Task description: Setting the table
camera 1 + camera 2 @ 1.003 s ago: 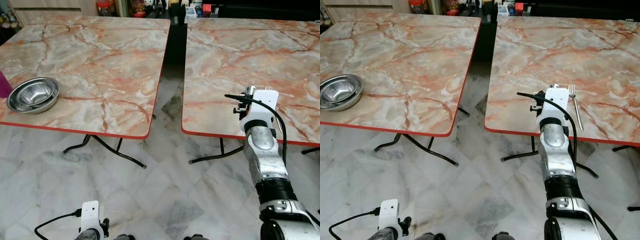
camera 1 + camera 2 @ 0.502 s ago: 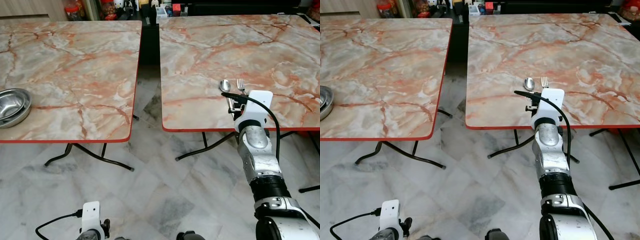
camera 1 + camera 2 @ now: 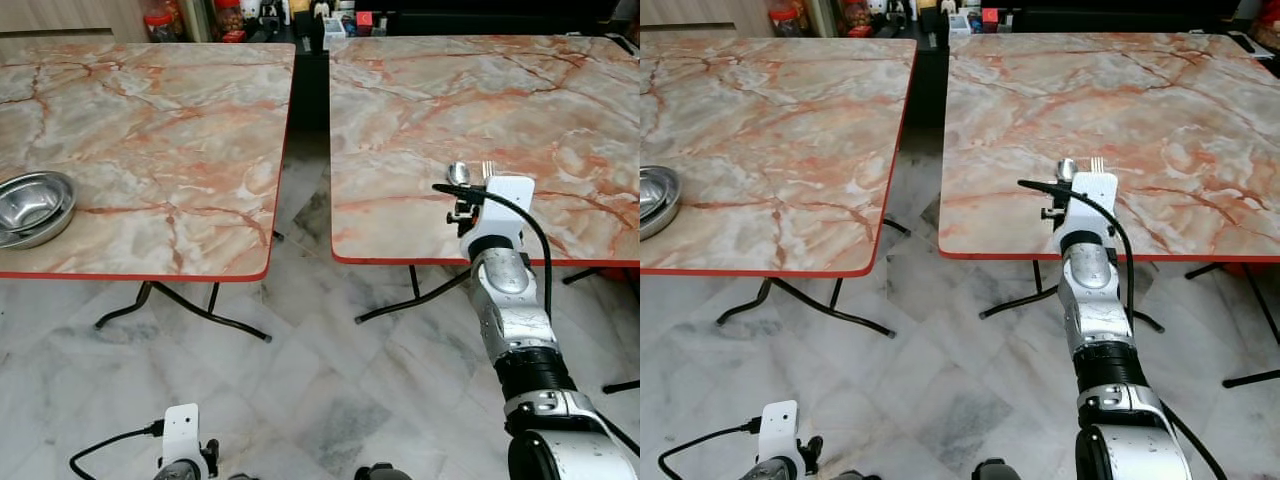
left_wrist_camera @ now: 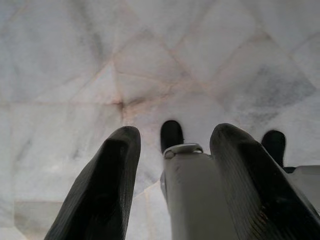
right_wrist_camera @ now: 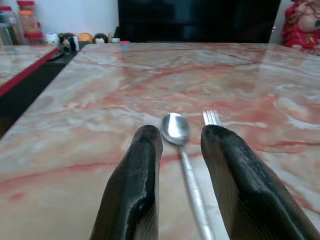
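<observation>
Two square marble-patterned worktops with red edges stand side by side, the left worktop [image 3: 150,150] and the right worktop [image 3: 480,110], with a dark gap between them and pale marble floor tiles [image 3: 330,380] beneath. On the right worktop, near its front edge, lie one silver metal spoon [image 5: 176,131] and one silver metal fork [image 5: 211,118], just beside each other, the fork at 3 o'clock of the spoon. The right gripper [image 5: 180,145] hovers low over that front edge, its two black fingers released and spread, the spoon's handle running between them, the fork's tines peeking past the far finger. On the left worktop, at its 9 o'clock edge, sit shiny steel bowls [image 3: 30,205], apparently two nested. Jars and small ornaments [image 3: 230,15] crowd the far end at 12 o'clock. The left gripper [image 4: 172,150] hangs idle over the floor, fingers apart, holding nothing.
</observation>
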You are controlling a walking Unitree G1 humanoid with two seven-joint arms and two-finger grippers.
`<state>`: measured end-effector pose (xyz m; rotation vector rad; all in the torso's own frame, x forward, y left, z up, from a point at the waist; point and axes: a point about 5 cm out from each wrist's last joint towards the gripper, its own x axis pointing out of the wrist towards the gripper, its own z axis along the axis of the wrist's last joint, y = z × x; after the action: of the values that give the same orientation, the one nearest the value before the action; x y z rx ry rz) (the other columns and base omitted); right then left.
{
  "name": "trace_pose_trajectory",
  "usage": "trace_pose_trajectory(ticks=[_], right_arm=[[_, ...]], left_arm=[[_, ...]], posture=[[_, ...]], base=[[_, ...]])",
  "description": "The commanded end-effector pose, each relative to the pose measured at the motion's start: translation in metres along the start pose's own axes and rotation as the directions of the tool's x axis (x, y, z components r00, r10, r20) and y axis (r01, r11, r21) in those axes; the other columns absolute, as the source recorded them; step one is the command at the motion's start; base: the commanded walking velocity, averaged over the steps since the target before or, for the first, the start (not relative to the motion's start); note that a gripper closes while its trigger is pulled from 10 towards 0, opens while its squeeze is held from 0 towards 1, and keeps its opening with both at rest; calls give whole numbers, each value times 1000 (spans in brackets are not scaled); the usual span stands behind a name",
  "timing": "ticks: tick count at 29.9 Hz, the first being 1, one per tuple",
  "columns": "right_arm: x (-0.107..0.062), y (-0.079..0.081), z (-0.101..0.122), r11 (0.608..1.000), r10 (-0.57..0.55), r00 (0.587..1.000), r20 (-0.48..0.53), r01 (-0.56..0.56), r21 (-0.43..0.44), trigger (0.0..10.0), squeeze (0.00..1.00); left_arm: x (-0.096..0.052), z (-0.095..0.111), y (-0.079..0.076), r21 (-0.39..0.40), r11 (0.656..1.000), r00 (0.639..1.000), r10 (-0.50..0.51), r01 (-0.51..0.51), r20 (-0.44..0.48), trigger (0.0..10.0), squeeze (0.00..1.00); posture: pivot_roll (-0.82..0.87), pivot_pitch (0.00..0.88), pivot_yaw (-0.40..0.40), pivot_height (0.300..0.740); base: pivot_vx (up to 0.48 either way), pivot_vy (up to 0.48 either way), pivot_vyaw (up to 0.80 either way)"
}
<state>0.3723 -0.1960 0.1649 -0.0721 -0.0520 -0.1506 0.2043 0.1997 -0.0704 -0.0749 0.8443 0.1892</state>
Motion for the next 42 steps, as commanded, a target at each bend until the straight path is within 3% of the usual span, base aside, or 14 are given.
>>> trace_pose_trajectory(ticks=[1, 19, 30, 42], right_arm=[[1, 2, 1, 1000, 8, 1000, 6, -7, -1, 10000, 0], [1, 10, 2, 999, 34, 999, 7, -34, 6, 10000, 0], [2, 8, -4, 1000, 21, 999, -42, -21, 1, 10000, 0], [2, 10, 0, 1000, 28, 1000, -11, -28, 9, 10000, 0]], left_arm=[[-1, -6, 0, 1, 1000, 1000, 5, -5, -22, 10000, 0], [-1, -4, -3, -21, 1000, 1000, 0, 0, -19, 10000, 0], [-1, -6, -1, -18, 1000, 1000, 3, -4, -25, 10000, 0], [-2, -10, 0, -23, 1000, 999, -1, 0, -39, 10000, 0]], posture=[[-31, 135, -5, 711], [-29, 142, -5, 711], [-28, 143, -7, 711], [-25, 146, -7, 711]], base=[[0, -304, 0], [0, 0, 0], [285, 0, -335], [306, 0, 0]])
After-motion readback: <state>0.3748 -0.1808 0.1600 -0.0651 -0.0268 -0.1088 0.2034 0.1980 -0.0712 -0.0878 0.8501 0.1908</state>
